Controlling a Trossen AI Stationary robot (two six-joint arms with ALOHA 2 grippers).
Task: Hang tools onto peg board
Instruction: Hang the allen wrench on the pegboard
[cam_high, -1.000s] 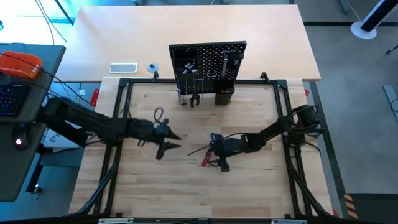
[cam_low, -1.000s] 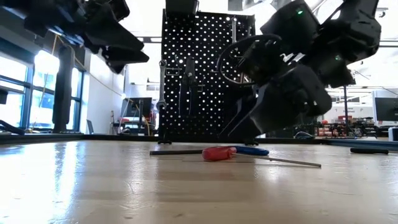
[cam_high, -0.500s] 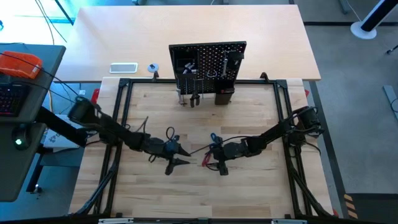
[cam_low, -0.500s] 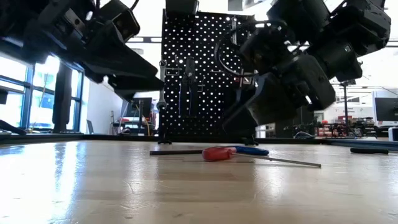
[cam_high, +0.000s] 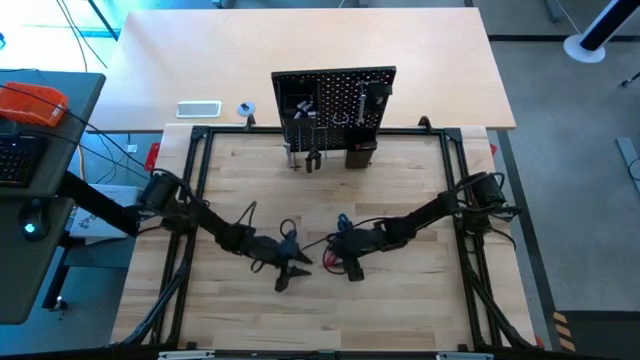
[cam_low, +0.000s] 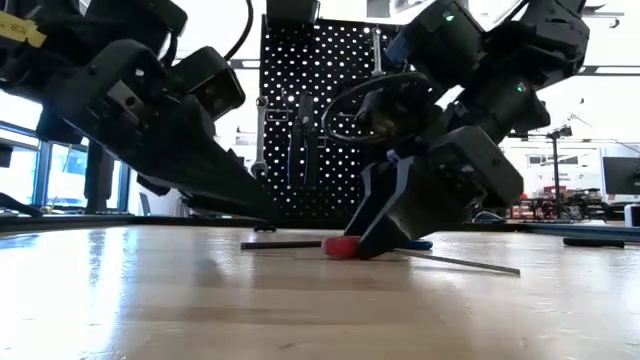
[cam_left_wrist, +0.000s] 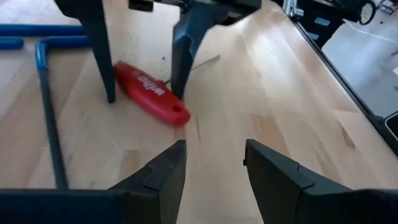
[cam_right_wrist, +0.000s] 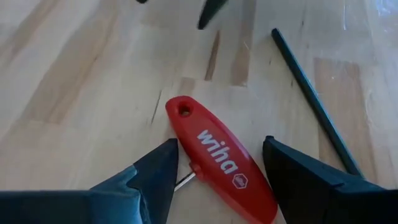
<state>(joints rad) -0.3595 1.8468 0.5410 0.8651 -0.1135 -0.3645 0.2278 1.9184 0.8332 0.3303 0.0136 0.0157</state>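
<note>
From above, the right gripper (cam_high: 338, 262) is sitting spread over the red plastic-handled screwdriver (cam_high: 329, 258) mid-table, well apart from the upright black perforated peg board (cam_high: 334, 100). The left gripper (cam_high: 297, 272) is hovering just beside it, fingers apart. In the right wrist view, the red handle (cam_right_wrist: 219, 158) is lying between open fingers (cam_right_wrist: 152, 171), ungripped.

Red-handled tool (cam_right_wrist: 221, 158) flat on table; pegboard (cam_high: 335, 100) upright.
</note>
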